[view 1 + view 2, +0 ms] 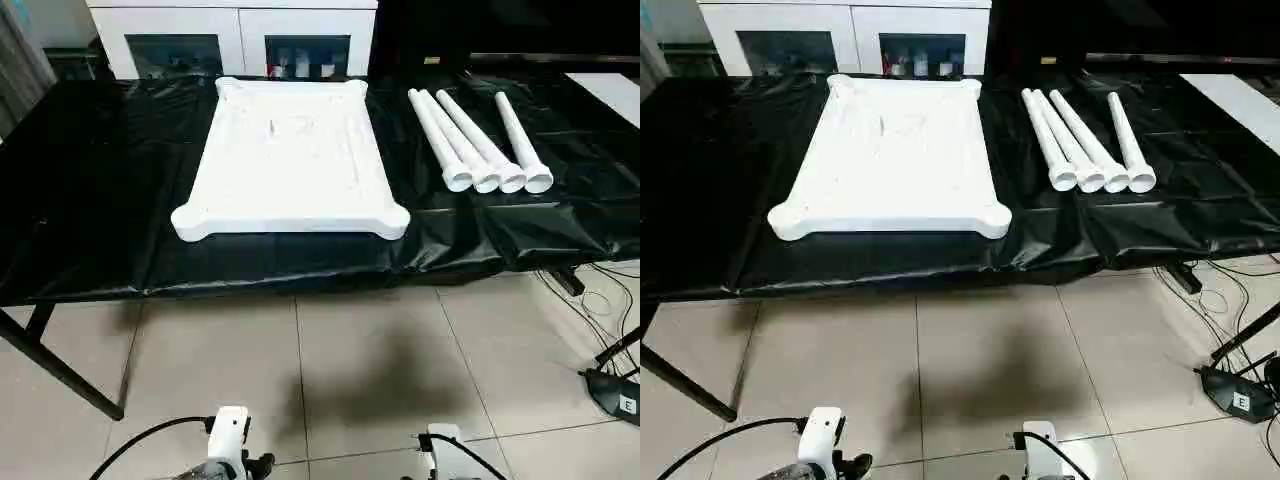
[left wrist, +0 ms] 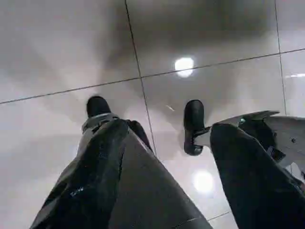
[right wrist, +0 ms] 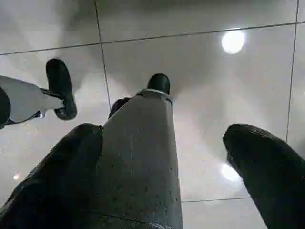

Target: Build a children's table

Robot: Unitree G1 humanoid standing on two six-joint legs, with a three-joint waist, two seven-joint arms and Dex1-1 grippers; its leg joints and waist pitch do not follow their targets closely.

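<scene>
I had the children's table in 2 groups on the big black-sheeted table (image 1: 100, 200). The white top (image 1: 290, 160) lay flat dead ahead at 12 o'clock, its near rounded corner sockets just inside the sheet's front edge. The 4 legs (image 1: 478, 142) lay beside it at about 1 o'clock, apart from the top, flared ribbed ends toward me; 3 lay side by side, touching or nearly so, and the 4th sat a little off to the right.

Both arms hung low, down at 6 o'clock in the head views, over the tiled floor (image 1: 350, 360) and well short of the table. The left gripper (image 2: 176, 157) pointed at the floor, its 2 black fingers (image 2: 95, 191) partly open, nothing between them. The right gripper (image 3: 181, 162) pointed down too, fingers (image 3: 267, 167) parted, grasping nothing. Through each wrist camera I saw the robot's own legs and black feet on the tiles below.

So the top and legs were well apart from both grippers, up and ahead of them. Behind the table stood a white glass-door cabinet (image 1: 240, 40), and cables (image 1: 600, 310) trailed on the floor at 4 o'clock.
</scene>
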